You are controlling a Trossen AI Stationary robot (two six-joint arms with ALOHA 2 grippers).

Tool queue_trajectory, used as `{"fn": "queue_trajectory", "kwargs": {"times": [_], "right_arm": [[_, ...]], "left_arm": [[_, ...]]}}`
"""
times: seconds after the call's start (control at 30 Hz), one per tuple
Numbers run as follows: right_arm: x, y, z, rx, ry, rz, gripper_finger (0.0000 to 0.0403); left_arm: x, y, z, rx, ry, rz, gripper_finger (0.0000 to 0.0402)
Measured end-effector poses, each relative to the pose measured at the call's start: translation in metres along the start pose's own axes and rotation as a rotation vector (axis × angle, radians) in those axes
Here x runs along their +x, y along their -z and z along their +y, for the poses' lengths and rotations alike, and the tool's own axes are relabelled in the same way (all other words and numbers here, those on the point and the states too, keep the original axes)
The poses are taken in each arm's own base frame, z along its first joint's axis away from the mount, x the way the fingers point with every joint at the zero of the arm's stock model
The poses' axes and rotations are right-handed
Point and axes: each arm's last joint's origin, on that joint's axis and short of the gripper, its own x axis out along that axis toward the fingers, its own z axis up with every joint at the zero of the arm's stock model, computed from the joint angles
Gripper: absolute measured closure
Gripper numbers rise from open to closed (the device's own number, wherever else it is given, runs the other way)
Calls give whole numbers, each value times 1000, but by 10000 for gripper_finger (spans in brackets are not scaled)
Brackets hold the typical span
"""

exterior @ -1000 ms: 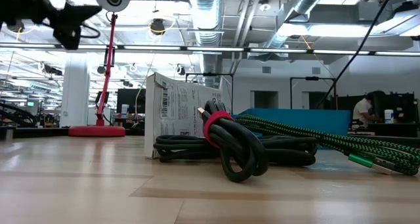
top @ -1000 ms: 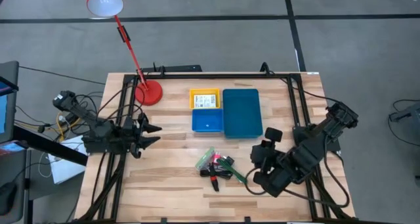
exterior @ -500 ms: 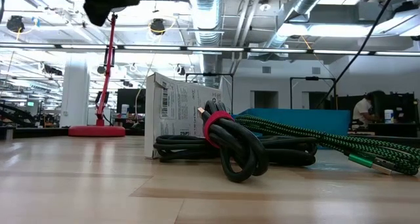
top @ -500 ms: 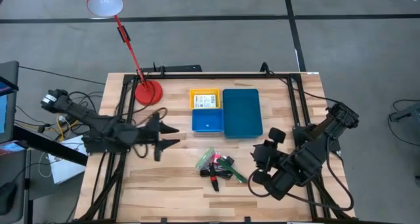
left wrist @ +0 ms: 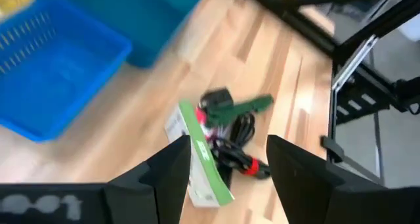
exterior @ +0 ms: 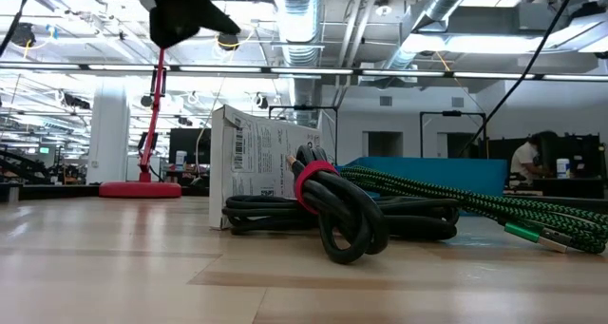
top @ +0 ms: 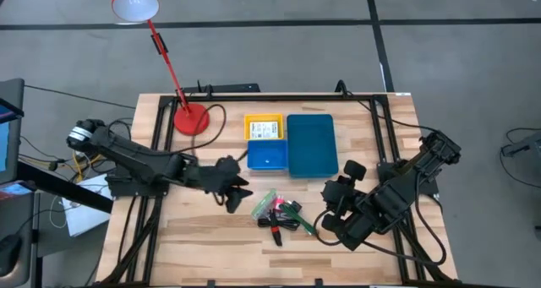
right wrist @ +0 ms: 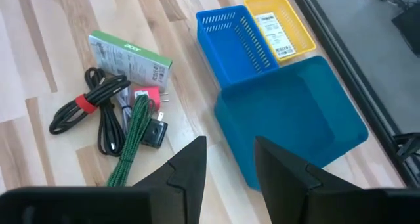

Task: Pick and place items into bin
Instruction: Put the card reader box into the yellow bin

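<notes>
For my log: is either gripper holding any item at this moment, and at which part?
Nothing is held. The left gripper is open above the table beside the pile of items. The right gripper is open and empty too.

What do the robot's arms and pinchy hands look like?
Both arms are dark, nearly black, built from chunky jointed sections with black cables looping along them. The left gripper and right gripper each end in two flat, matte black fingers. The left arm carries a small silvery-white round part well back from its gripper.
</notes>
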Motion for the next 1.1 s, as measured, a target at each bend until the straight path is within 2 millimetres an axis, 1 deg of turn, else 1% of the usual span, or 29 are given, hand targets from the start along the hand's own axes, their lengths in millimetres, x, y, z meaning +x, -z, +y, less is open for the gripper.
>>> {"fn": "queue_trajectory", "kwargs": {"times": [0.3, 0.53, 0.77, 1.1], "right_arm": [[0, 1, -2, -22, 16, 12, 280], [0, 3, -3, -37, 29, 24, 280], [0, 3, -4, -39, 31, 26, 280], [0, 3, -4, -40, 31, 26, 280]], "left_arm": [[41, -11, 3, -97, -143, 249, 212], [61, -22, -1, -124, -181, 334, 212], [71, -30, -6, -140, -185, 364, 212], [70, -30, -5, -164, -207, 357, 212]]}}
